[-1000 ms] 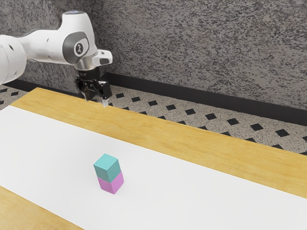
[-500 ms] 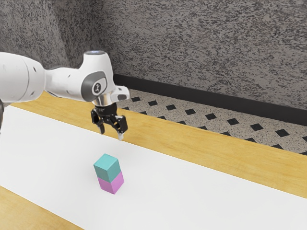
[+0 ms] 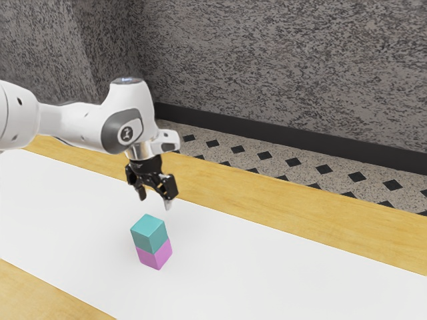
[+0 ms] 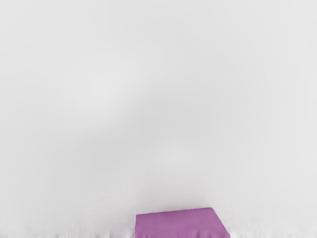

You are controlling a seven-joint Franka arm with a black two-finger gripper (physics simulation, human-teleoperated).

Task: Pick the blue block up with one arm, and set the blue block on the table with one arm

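My gripper (image 3: pixel 155 200) hangs above the stacked blocks in the exterior view, its two fingers spread apart with nothing between them. The blue block (image 3: pixel 150 233), teal in tone, rests on top of a pink block (image 3: pixel 155 256), and a small gap separates it from the fingertips. In the wrist view the pink block (image 4: pixel 179 224) appears as a purple shape against the white surface.
A white strip (image 3: pixel 267 267) runs along the wooden table (image 3: pixel 267 193) and carries the stack. Behind the table's far edge lie a patterned floor (image 3: pixel 293 162) and a grey wall (image 3: pixel 287 67).
Over the last second my gripper has come down and toward the exterior view's right, closer to the stack. Its latest motion is a small further drop. The blocks have stayed put.
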